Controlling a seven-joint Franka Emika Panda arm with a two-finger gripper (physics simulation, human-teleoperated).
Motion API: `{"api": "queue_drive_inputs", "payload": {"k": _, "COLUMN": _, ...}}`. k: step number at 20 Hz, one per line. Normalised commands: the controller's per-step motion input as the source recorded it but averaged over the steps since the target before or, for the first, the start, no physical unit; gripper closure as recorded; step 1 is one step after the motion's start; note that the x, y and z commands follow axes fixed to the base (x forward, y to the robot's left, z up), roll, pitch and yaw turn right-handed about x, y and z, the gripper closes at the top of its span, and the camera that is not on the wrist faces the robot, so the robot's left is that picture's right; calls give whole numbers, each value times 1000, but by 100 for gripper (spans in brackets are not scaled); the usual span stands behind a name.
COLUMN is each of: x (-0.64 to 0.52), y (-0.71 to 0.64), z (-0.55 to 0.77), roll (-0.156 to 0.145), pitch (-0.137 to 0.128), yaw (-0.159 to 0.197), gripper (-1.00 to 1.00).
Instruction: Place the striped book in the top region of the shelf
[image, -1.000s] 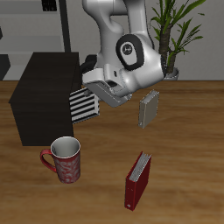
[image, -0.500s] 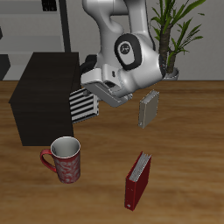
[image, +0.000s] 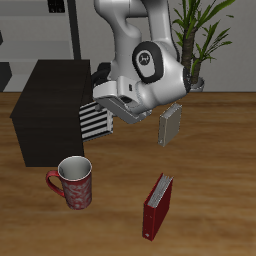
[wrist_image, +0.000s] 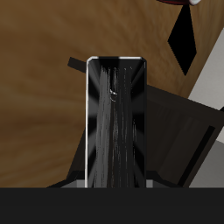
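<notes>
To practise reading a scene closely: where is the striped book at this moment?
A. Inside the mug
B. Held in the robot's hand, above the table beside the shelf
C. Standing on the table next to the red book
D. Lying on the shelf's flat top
B: the striped book hangs in the hand, off the tabletop, beside the black shelf and not on its top.

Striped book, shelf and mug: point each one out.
striped book (image: 95, 118), exterior view, on its striped cover.
shelf (image: 58, 80), exterior view, on its flat top.
mug (image: 77, 185), exterior view, on its patterned side.
</notes>
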Motion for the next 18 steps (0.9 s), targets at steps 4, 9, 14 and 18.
{"api": "queue_drive_inputs", "payload": {"k": 4, "x": 31, "y": -166, "z": 26, "roll": -10, "pitch": -11, "yaw": -11, "gripper": 100}}
{"api": "queue_drive_inputs", "payload": {"k": 9, "x": 67, "y": -389, "z": 110, "roll": -108, "pitch": -11, "yaw": 9, "gripper": 100}}
{"api": "queue_drive_inputs", "payload": {"k": 14, "x": 105, "y": -384, "z": 76, "roll": -68, "pitch": 6, "yaw": -16, "gripper": 100}}
{"api": "queue_drive_inputs", "payload": {"k": 18, "x": 73, "y": -284, "z": -65, "roll": -52, "pitch": 11, "yaw": -5, "gripper": 100}}
